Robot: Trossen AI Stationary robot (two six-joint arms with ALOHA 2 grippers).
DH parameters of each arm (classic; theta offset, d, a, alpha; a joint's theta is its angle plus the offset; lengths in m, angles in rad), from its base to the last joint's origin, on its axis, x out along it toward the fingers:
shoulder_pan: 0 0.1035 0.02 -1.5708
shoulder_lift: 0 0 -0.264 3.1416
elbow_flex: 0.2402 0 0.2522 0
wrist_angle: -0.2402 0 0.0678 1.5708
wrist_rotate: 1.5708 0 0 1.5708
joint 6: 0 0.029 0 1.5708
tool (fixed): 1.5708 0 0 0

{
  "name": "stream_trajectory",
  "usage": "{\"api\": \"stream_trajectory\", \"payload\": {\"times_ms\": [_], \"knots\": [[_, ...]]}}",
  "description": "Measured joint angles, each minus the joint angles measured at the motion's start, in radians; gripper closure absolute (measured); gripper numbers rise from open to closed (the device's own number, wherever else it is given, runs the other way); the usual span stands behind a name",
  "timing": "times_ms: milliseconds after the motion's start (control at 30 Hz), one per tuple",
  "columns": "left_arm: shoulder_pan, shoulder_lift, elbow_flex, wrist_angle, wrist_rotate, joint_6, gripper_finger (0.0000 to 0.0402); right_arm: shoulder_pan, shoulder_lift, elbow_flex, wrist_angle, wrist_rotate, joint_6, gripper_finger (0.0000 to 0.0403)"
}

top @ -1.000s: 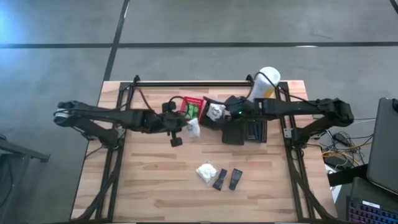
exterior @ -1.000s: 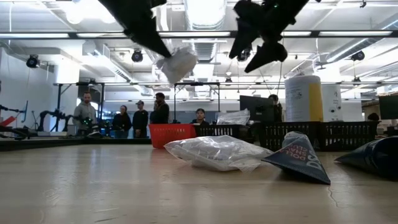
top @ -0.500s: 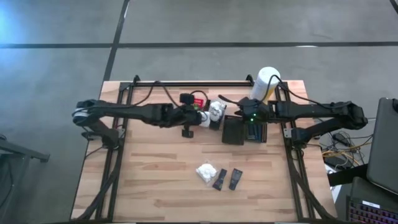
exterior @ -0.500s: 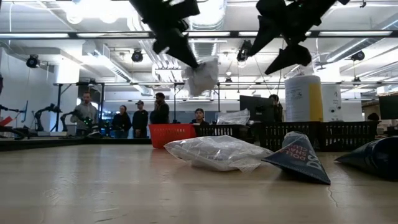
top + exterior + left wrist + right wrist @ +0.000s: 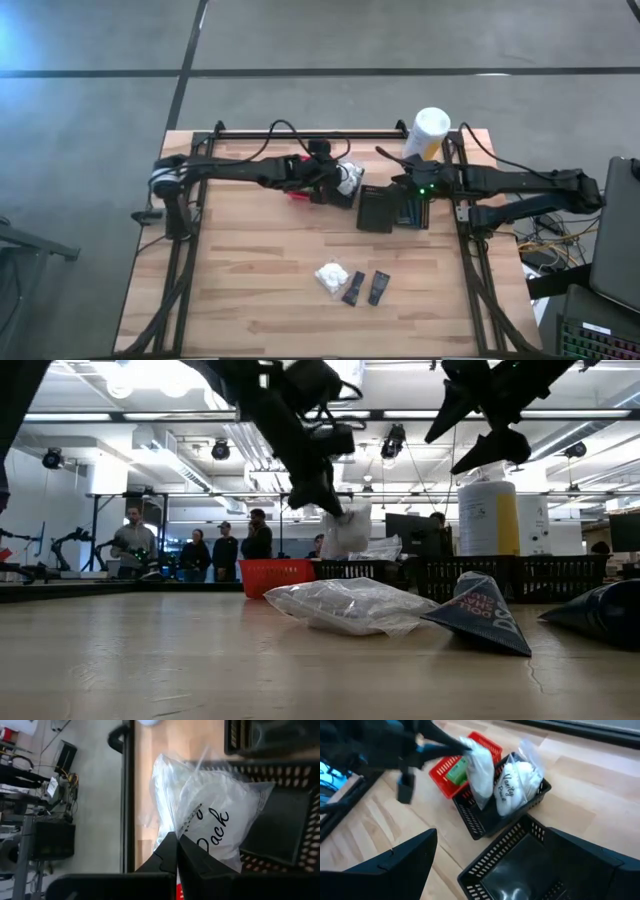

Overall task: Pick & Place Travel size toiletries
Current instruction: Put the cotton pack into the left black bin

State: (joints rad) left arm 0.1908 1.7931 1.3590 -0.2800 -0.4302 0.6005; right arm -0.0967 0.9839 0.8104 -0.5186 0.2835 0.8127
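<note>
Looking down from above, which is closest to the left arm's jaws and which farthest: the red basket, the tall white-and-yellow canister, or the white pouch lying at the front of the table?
From the left gripper:
1. Red basket, right beside it, toward the left arm's side.
2. White-and-yellow canister, at the table's back edge on the right.
3. Loose white pouch, near the front edge, beside two black packets.

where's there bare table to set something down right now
Bare wood runs along the near side left of the white pouch and two black packets, and right of them too. It is crowded at the far middle: red basket, black baskets, canister, both arms.
</note>
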Motion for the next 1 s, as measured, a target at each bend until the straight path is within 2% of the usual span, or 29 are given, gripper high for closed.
{"api": "stream_trajectory", "payload": {"times_ms": [167,767,867,1000], "knots": [[0.010,0.054,0.012,0.017,0.060,0.029,0.0398,0.000,-0.043,-0.012,0.001,0.008,-0.001,0.0039],[0.012,0.165,0.014,0.079,0.093,0.027,0.0396,0.000,-0.040,-0.013,-0.004,0.007,-0.007,0.0039],[0.012,0.175,0.013,0.078,0.084,-0.006,0.0381,0.000,-0.035,-0.013,-0.004,0.007,-0.009,0.0039],[0.012,0.175,0.013,0.078,0.069,-0.044,0.0329,0.000,-0.031,-0.013,-0.005,0.007,-0.011,0.0039]]}}
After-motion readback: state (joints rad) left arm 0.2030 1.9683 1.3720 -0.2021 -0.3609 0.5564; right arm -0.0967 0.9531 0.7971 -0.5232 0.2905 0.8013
